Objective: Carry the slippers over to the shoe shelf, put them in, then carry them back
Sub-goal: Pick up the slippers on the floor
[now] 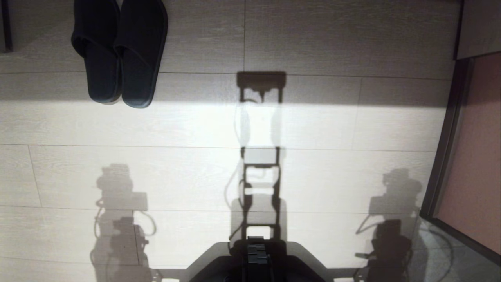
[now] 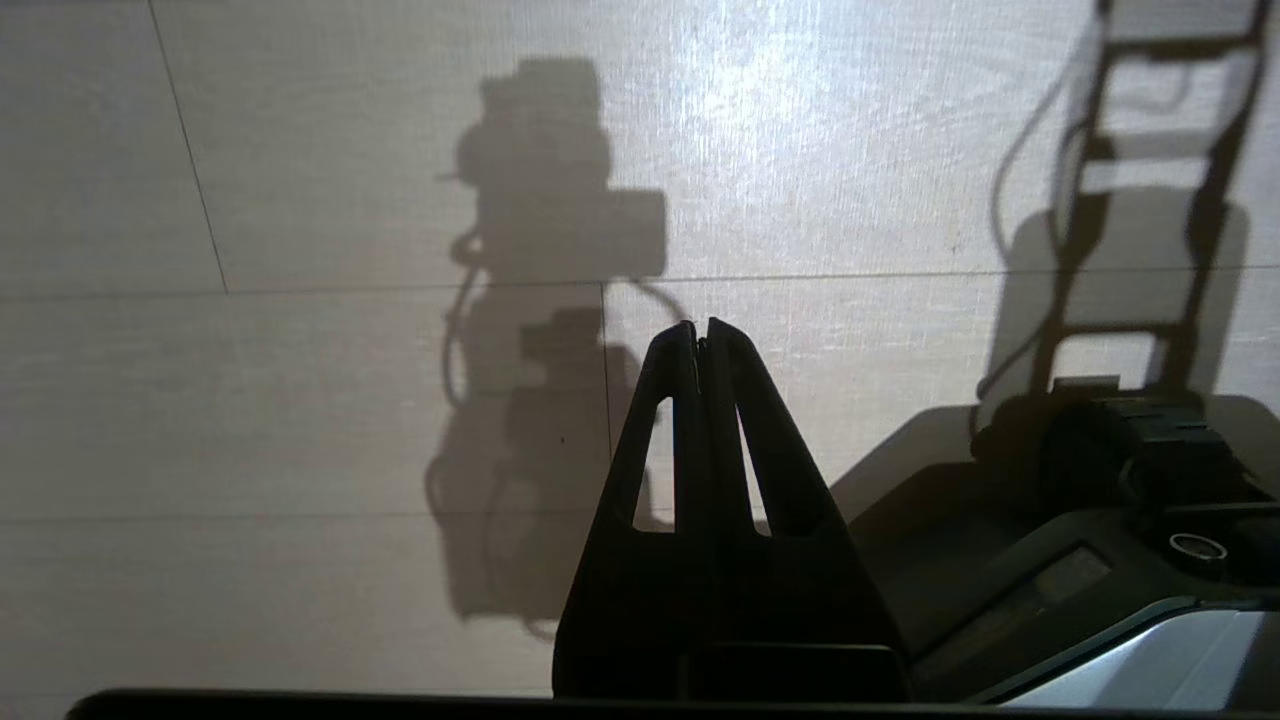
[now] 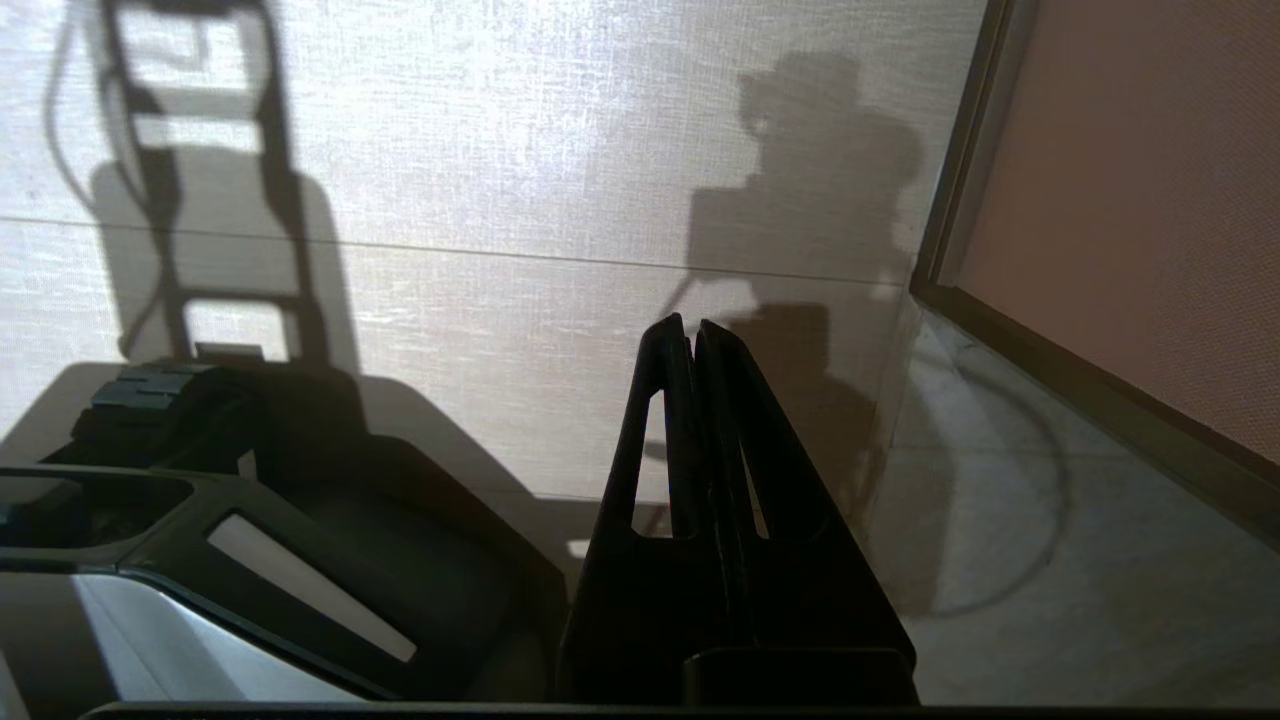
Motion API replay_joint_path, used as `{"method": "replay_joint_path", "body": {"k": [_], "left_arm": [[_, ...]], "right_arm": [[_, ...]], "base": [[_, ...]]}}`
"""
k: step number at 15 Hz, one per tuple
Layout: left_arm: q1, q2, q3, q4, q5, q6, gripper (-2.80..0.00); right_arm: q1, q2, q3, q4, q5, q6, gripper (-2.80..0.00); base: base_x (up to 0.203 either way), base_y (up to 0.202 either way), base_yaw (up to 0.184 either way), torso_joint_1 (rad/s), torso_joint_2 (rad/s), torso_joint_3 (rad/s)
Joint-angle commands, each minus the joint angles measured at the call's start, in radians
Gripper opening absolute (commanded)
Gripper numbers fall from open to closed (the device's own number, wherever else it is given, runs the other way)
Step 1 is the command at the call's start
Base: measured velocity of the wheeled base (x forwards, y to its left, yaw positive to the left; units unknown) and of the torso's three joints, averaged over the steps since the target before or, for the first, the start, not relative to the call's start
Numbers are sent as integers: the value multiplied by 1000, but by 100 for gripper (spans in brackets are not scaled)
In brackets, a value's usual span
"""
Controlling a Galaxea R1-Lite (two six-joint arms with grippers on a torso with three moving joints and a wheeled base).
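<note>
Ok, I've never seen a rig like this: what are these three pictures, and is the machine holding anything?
It is a wheeled robot with two arms. The head view looks down at a pale wood-look floor; its dark base shows at the bottom edge, and the grey shapes are its own shadows. The other two pictures come from cameras on each wrist. The left gripper and right gripper both hang over the floor beside the base, jaws shut, holding nothing. The slippers, a dark pair, lie side by side on the floor ahead, to the robot's left. A reddish panel with a dark frame stands on the right.
</note>
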State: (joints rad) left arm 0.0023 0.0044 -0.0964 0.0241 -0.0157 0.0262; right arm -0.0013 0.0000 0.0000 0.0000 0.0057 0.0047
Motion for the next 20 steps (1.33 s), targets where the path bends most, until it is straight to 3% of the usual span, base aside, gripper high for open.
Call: {"method": "replay_joint_path", "body": {"k": [1, 3, 5, 10, 15, 18, 19, 20], "left_arm": [[0, 38, -182, 84, -6, 11, -280], [-1, 161, -360, 187, 0, 38, -280], [-1, 320, -426, 176, 23, 56, -280], [-2, 774, -479, -39, 133, 92, -280], [-120, 1009, -517, -141, 279, 83, -280], [-133, 1250, -550, -315, 302, 70, -280], [-135, 1336, -591, -384, 311, 84, -280], [-135, 1406, -637, -435, 325, 137, -280]], "right_arm": [[0, -2, 0, 0, 0, 0, -280], [0, -2, 0, 0, 0, 0, -280], [1, -2, 0, 0, 0, 0, -280], [0, -2, 0, 0, 0, 0, -280], [1, -2, 0, 0, 0, 0, -280], [0, -2, 0, 0, 0, 0, -280], [0, -2, 0, 0, 0, 0, -280], [1, -2, 0, 0, 0, 0, -280]], "base": [[0, 0, 0, 0, 0, 0], [0, 0, 0, 0, 0, 0], [0, 0, 0, 0, 0, 0], [0, 0, 0, 0, 0, 0], [0, 0, 0, 0, 0, 0], [0, 0, 0, 0, 0, 0], [0, 0, 0, 0, 0, 0], [0, 0, 0, 0, 0, 0]]}}
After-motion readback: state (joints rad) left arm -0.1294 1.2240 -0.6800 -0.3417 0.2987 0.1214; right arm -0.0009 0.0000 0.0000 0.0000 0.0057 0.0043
